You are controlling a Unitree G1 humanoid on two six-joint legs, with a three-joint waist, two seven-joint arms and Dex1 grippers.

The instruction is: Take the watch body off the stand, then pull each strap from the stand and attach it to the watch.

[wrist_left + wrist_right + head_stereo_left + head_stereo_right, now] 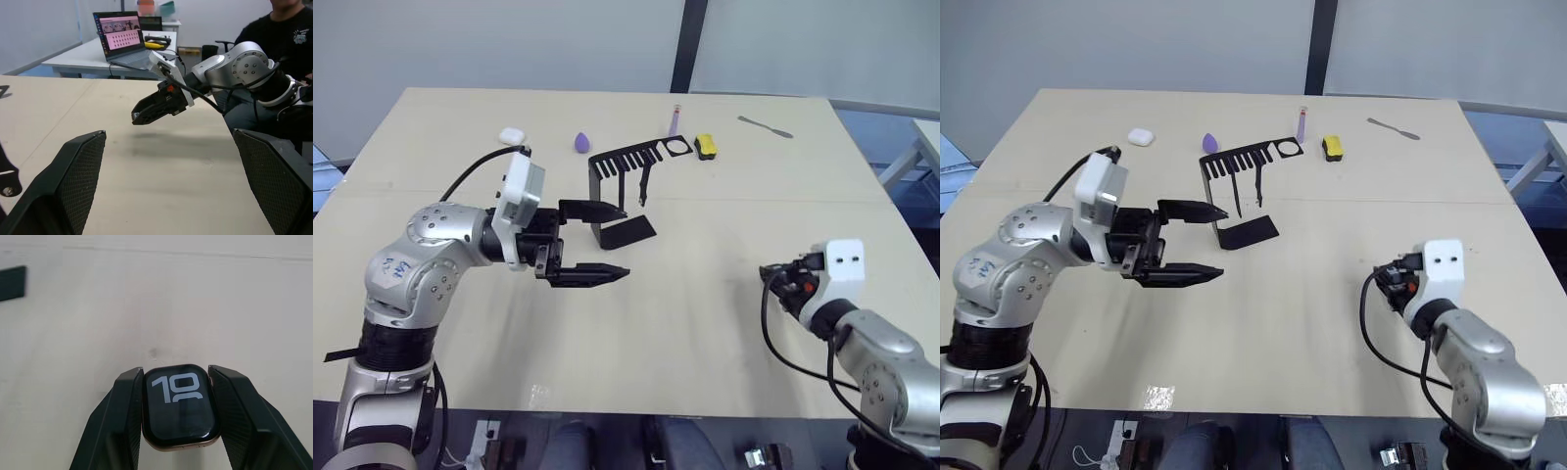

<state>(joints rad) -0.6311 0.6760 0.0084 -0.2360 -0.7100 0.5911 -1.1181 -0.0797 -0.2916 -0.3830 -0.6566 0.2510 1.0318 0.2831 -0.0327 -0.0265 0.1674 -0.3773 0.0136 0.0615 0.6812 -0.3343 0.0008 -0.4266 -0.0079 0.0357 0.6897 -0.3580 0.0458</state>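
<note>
Right end effector [176, 421] clamping watch body [179, 407] above table, left end effector [604, 242] level, spread wide beside stand [625, 191]

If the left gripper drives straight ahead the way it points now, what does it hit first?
Probably the right gripper, which holds the small dark-screened watch body. The left wrist view has it dead ahead, between the open left fingers, with bare tan tabletop between them. Depth is hard to judge.

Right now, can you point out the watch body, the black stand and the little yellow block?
watch body [179, 406], right wrist view, middle of its dark screen.
stand [625, 232], left eye view, flat base plate.
yellow block [706, 146], left eye view, top face.
</note>
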